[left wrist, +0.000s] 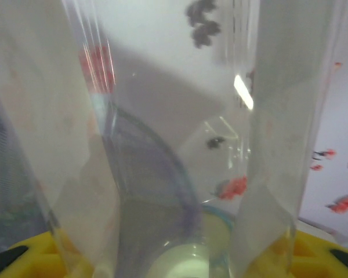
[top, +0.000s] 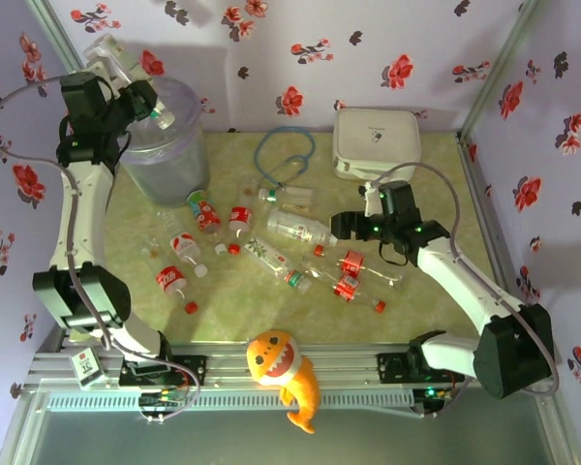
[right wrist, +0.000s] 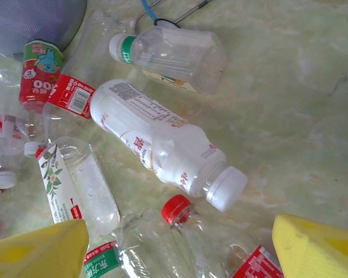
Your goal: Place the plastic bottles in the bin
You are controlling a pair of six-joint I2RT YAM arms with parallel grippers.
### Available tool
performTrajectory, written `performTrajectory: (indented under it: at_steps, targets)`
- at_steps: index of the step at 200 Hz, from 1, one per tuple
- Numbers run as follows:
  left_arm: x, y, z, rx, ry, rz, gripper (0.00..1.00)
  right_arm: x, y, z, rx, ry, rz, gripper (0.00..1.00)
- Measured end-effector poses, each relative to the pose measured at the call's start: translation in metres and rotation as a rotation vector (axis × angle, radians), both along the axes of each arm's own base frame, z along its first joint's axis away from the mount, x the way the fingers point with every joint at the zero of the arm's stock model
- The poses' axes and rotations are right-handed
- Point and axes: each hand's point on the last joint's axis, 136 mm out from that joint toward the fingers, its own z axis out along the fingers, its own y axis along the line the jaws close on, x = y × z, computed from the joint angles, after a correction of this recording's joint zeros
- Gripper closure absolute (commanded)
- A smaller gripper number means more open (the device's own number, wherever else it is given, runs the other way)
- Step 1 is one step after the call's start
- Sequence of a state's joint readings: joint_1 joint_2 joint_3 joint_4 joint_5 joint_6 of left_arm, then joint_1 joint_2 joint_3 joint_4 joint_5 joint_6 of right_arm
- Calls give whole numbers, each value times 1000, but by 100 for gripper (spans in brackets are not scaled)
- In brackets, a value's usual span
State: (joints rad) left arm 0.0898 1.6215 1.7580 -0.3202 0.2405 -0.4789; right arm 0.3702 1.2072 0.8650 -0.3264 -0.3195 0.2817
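In the upper left of the overhead view, the left gripper [top: 140, 100] hangs above the bin [top: 169, 145]. Its jaws are clamped on a clear bottle [top: 160, 116] whose pale cap sits over the bin's open mouth. The left wrist view shows that clear bottle [left wrist: 180, 116] squeezed between the yellow fingers [left wrist: 35, 255], and the bin's curved rim [left wrist: 151, 168] shows through the plastic.

At centre right the right gripper [top: 346, 226] is low over the table [top: 436, 194], jaws spread wide and holding nothing. It is just beside the cap end of a white bottle [top: 298, 229].

In the right wrist view:
- The gripper's yellow fingers [right wrist: 40, 255] sit in the bottom corners.
- The white bottle [right wrist: 156, 136] lies on its side mid-frame, cap toward the lower right.
- Above it lies a green-necked bottle [right wrist: 174, 55].
- At the left, near the bin [right wrist: 35, 17], is a red-labelled bottle [right wrist: 40, 72].
- Lower left lies a leaf-labelled bottle [right wrist: 75, 185] (white and green print).
- A red-capped bottle [right wrist: 162, 243] lies at the bottom edge, between the fingers.

The other plastic bottles [top: 174, 279] are scattered on their sides across the middle of the table, some of them with red caps [top: 191, 308] on. A white case [top: 376, 140] and a blue stethoscope [top: 283, 155] sit toward the top of the frame. An orange plush fish [top: 286, 368] lies at the bottom centre.
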Motion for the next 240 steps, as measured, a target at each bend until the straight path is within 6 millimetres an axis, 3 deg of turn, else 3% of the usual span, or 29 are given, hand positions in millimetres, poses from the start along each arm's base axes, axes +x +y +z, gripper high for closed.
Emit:
performTrajectory:
  at_steps: [16,57,115,158,183,206,240]
  targets:
    - [14,12,-20,38,39,23,61,-1,-4,0,-11,1,-14,17]
    - [43,20,-78,133,146,15,61,-12,-25,-1,-60,21,-92,21]
    - [56,23,-101,214,200,-9,60,-33,-61,5,-127,40,-218,20]
    - [64,20,-152,269,310,-51,54,-33,-73,-4,-165,79,-271,20]
    - [68,15,-178,290,368,-78,44,-34,-76,-9,-182,95,-279,19]
    - [68,12,-188,300,391,-90,15,-33,-79,-10,-187,100,-300,19]
    - [70,11,-185,311,383,-93,11,-35,-92,-20,-239,155,-338,19]
